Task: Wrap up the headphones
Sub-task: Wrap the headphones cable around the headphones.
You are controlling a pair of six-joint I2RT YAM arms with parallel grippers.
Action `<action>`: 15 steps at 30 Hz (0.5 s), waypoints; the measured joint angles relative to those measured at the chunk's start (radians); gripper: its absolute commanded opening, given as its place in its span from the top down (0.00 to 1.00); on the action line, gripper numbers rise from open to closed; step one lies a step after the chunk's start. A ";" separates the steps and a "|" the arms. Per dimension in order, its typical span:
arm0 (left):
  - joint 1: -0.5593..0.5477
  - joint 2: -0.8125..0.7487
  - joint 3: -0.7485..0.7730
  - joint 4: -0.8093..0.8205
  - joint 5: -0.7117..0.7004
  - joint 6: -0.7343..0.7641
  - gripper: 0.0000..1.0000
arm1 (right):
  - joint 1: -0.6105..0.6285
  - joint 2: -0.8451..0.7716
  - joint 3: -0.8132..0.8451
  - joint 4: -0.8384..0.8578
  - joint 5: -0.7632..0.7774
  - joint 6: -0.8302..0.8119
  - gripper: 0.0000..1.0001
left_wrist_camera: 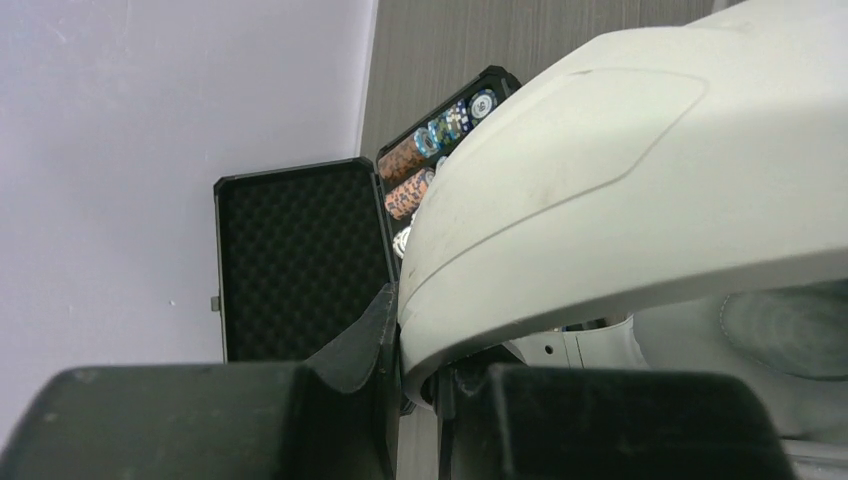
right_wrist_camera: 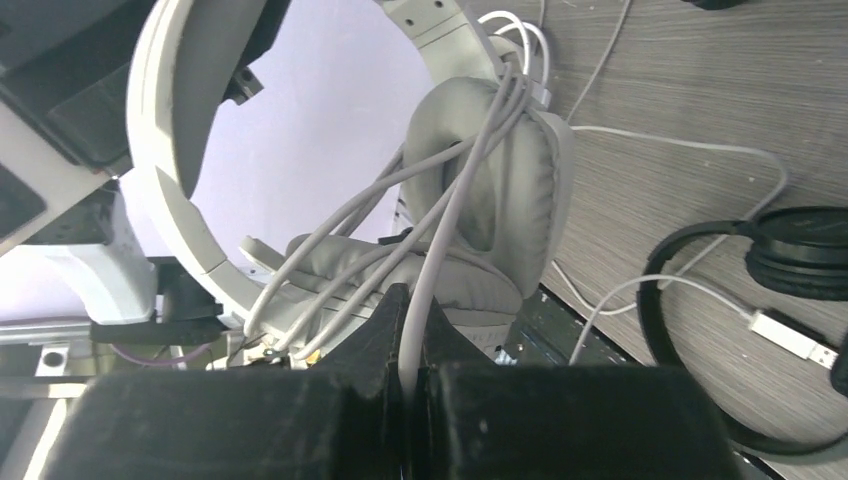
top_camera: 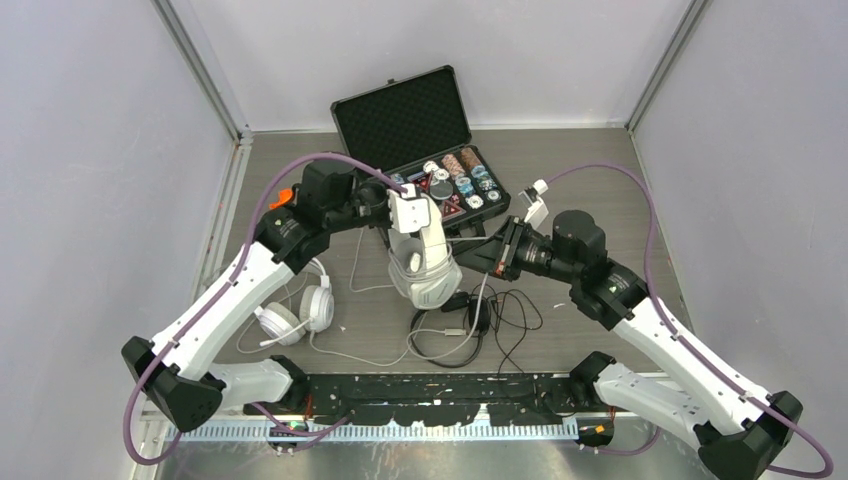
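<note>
Right wrist view: right gripper (right_wrist_camera: 408, 345) pinches the cord (right_wrist_camera: 437, 250) of the white-grey headset (right_wrist_camera: 175, 120) just below its earcups (right_wrist_camera: 500, 200); left gripper (left_wrist_camera: 418, 345) clamps the headband (left_wrist_camera: 600, 180). Mid-wrap; the next move likely calls for another taut loop around the earcups.

The top camera looks down from above the near edge, taking in the whole table (top_camera: 560, 150) out to the far case (top_camera: 400, 120). The left wrist camera sits hard against the white headset (left_wrist_camera: 600, 180), facing that case — a shared sight. The right wrist camera looks left, close along the cord (right_wrist_camera: 428, 265), at the same headset and the black headset (right_wrist_camera: 800, 250).
</note>
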 measured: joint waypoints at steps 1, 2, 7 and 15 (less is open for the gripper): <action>0.000 0.000 -0.006 0.005 -0.006 0.000 1.00 | -0.001 -0.003 -0.017 0.034 -0.008 0.018 0.93; 0.000 0.000 -0.012 0.010 -0.010 -0.001 1.00 | -0.001 -0.004 -0.028 0.056 -0.015 0.031 0.93; 0.000 0.000 -0.025 0.031 -0.029 -0.026 1.00 | -0.003 -0.002 -0.043 0.144 -0.060 0.076 1.00; 0.006 -0.010 -0.034 0.022 -0.106 -0.059 1.00 | -0.006 -0.001 -0.101 0.328 -0.107 0.143 0.99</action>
